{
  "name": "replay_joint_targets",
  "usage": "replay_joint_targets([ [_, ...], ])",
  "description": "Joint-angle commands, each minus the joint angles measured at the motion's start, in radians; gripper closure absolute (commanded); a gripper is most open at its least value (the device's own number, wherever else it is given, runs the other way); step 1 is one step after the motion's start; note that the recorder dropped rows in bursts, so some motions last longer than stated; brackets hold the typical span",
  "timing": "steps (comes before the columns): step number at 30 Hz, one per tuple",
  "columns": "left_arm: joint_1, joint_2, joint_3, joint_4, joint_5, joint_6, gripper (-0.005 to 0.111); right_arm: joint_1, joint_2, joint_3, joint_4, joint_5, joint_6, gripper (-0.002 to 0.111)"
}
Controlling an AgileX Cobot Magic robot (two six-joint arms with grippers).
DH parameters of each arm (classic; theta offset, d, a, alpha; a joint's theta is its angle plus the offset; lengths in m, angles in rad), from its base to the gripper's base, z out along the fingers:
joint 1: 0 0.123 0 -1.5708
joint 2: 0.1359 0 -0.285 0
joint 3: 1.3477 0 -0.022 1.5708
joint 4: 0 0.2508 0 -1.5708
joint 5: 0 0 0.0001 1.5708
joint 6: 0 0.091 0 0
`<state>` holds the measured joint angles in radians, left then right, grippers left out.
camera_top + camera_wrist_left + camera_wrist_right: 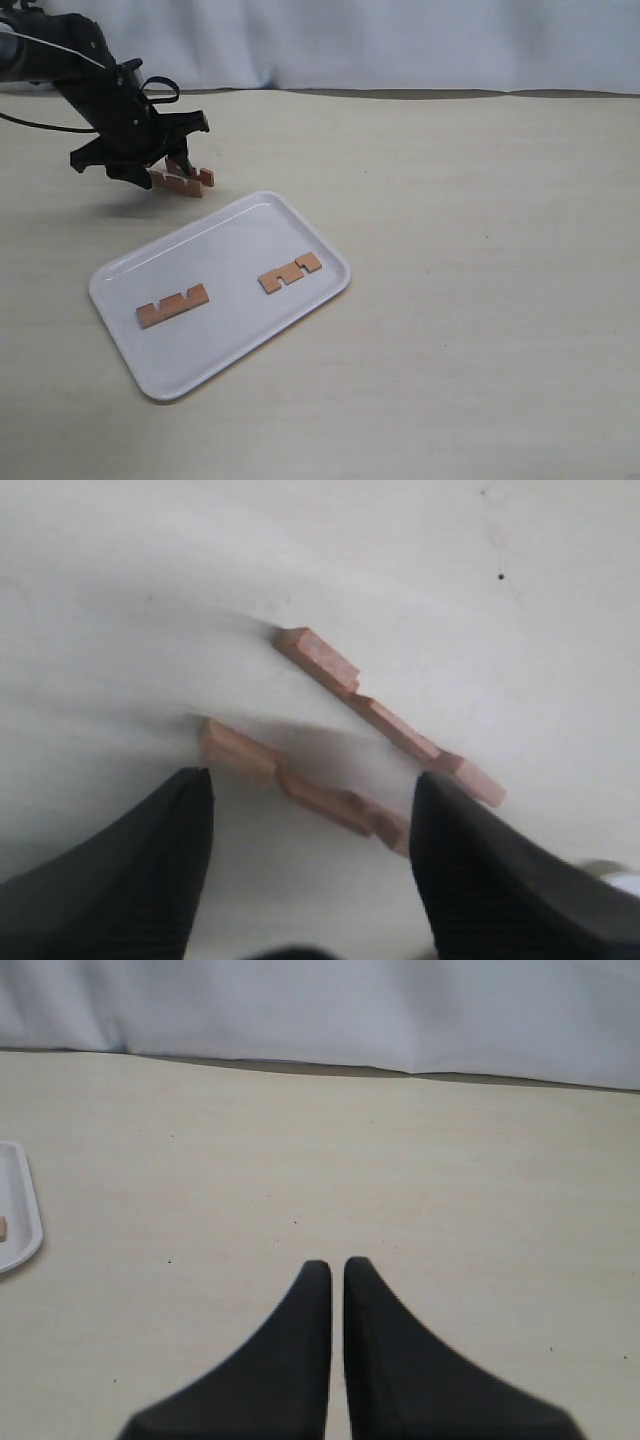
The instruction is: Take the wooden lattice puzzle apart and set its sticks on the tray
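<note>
Your left fingers [120, 880] stand wide apart, gripping nothing, over two loose sticks [385, 725] on the surface [480, 250] just beyond the far corner of the tray [230, 245]. The left wrist view shows them lying side by side, uncrossed. Your right fingers [310, 1360] are nearly closed and empty. The tray holds two more sticks [172, 304].

Two sticks [400, 730] near parted fingers [130, 870]

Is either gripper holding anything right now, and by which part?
Nothing is held. The left gripper is open over two sticks lying on the table; the right gripper is shut and empty.
</note>
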<state>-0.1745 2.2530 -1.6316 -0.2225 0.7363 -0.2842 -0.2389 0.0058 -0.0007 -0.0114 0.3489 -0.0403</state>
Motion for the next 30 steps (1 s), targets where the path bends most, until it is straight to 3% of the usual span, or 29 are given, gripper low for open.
replay_joint_targets([
  [1, -0.001, 0.001, 0.001, 0.037, -0.012, -0.018, 0.052, -0.004, -0.006, 0.001, 0.000, -0.003, 0.003, 0.104],
  [11, -0.001, 0.022, 0.001, 0.039, 0.046, 0.000, 0.052, -0.004, -0.006, 0.001, 0.000, -0.003, 0.003, 0.104],
  [19, -0.001, 0.022, 0.001, 0.054, 0.067, 0.001, 0.080, -0.004, -0.006, 0.001, 0.000, -0.003, 0.003, 0.104],
  [30, -0.001, 0.023, 0.001, 0.106, 0.071, 0.001, 0.081, -0.004, -0.006, 0.001, 0.000, -0.003, 0.003, 0.104],
])
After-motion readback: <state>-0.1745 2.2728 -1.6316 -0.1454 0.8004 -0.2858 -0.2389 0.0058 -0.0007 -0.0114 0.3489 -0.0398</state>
